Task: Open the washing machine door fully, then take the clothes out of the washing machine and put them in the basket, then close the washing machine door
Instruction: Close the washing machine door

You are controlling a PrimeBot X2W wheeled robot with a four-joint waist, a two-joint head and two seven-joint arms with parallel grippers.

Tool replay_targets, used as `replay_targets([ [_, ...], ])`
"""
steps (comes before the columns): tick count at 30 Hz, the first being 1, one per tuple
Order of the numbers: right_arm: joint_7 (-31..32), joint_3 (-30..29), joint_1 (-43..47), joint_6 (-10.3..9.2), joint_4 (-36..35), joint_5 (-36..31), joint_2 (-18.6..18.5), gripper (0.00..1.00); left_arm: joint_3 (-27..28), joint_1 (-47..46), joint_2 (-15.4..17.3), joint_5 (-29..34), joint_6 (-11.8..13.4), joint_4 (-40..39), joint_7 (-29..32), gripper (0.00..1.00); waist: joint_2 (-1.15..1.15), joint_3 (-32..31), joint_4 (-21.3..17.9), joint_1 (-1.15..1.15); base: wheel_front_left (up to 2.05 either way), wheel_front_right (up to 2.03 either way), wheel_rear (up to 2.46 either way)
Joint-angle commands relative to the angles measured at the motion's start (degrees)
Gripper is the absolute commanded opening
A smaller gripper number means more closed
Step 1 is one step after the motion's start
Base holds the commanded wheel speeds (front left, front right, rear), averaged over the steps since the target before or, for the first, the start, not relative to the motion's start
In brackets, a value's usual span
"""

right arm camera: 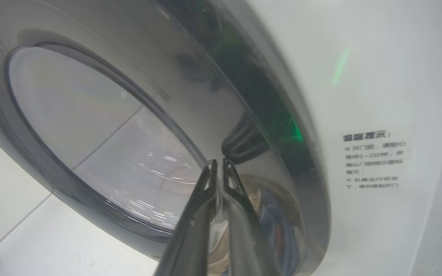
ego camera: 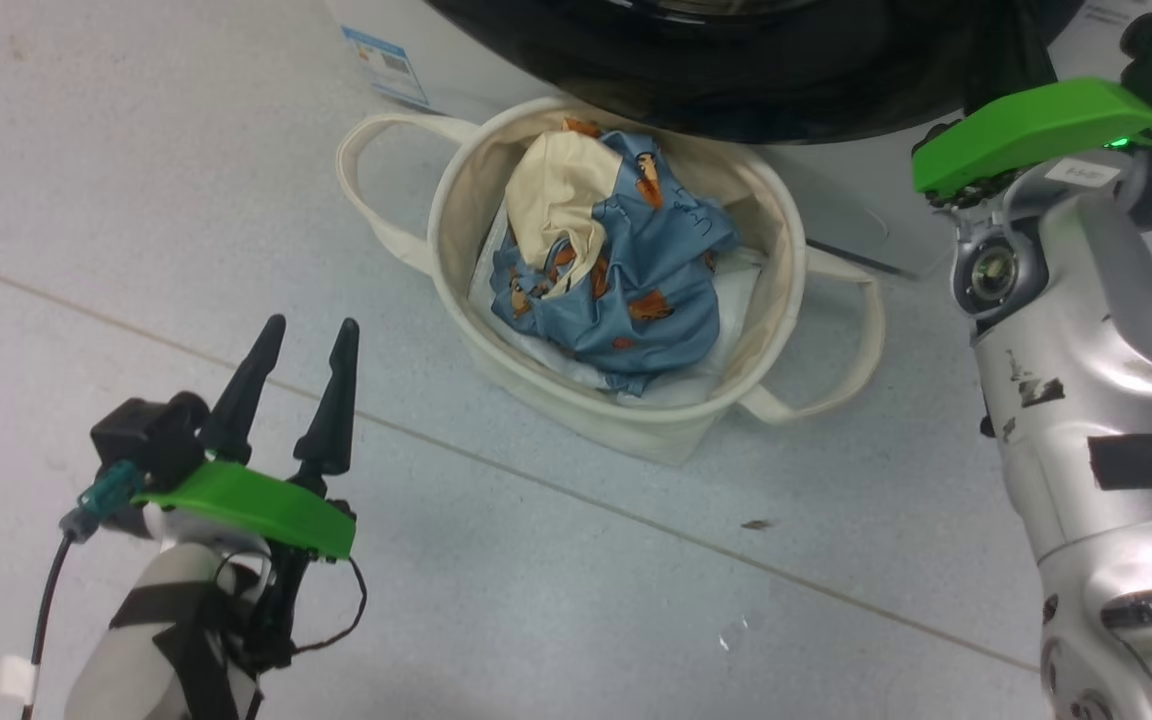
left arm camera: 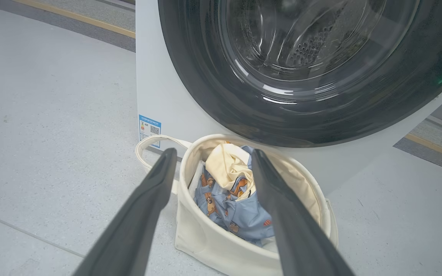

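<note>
The cream basket (ego camera: pixel 456 200) stands on the floor just below the washing machine door (ego camera: pixel 736 80). The clothes (ego camera: pixel 636 270), blue with orange bears and a cream part, lie bundled inside it. My left gripper (ego camera: pixel 304 345) hovers open and empty at the lower left, a short way from the basket. The left wrist view looks between its fingers (left arm camera: pixel 148 199) at the clothes (left arm camera: pixel 236 214), the basket (left arm camera: pixel 205 245) and the door (left arm camera: pixel 205 88) lying against the white washing machine (left arm camera: pixel 155 88). My right gripper (right arm camera: pixel 217 164) is shut, its tips touching the door's glossy black ring (right arm camera: pixel 251 115).
A plain white sheet (ego camera: pixel 546 355) lies under the clothes in the basket. The right forearm (ego camera: pixel 1086 400) rises along the right edge. The machine front carries a blue label (left arm camera: pixel 149 130) and a text sticker (right arm camera: pixel 374 161). Grey tiled floor (ego camera: pixel 536 560) spreads out in front of the basket.
</note>
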Motion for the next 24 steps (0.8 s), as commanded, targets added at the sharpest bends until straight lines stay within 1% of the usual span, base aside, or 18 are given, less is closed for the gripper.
replay_targets([
  [1,-0.46,0.71,-0.25,-0.02,-1.75,0.58,0.68,1.00,2.43,0.51,1.94,-0.27,-0.31,-1.51,-0.69,1.00,0.00,-1.04,-0.52,0.00,0.00,0.00,0.00],
  [3,-0.46,1.60,1.43,-0.02,-2.44,2.41,0.68,1.00,2.87,1.42,2.45,-0.54,-0.31,-1.10,-0.69,1.00,0.00,-2.75,-1.23,0.00,0.00,0.00,0.00],
  [7,-0.46,4.91,5.64,-0.02,-5.21,5.88,0.68,1.00,4.45,2.76,4.67,-0.19,-0.31,-0.56,-0.69,1.00,0.00,-6.35,-3.19,0.00,0.00,0.00,0.00],
  [11,-0.46,7.44,10.17,-0.02,-9.25,5.87,0.68,1.00,8.03,3.97,6.72,0.52,-0.32,-1.37,-0.69,1.00,0.00,-9.54,-5.46,0.00,0.00,0.00,0.00],
  [15,-0.46,8.85,14.72,-0.02,-13.68,3.10,0.68,1.00,12.38,5.68,8.27,0.35,-0.32,-2.27,-0.69,1.00,0.00,-12.28,-8.43,0.00,0.00,0.00,0.00],
  [20,-0.46,8.61,18.83,-0.02,-18.07,-0.07,0.68,1.00,14.29,7.41,10.41,1.04,-0.32,-3.90,-0.69,1.00,0.00,-14.28,-11.28,0.00,0.00,0.00,0.00],
  [24,-0.46,8.09,22.92,-0.02,-21.79,-6.06,0.68,1.00,16.19,8.47,12.26,2.04,-0.32,-5.92,-0.69,1.00,0.00,-15.81,-13.53,0.00,0.00,0.00,0.00],
])
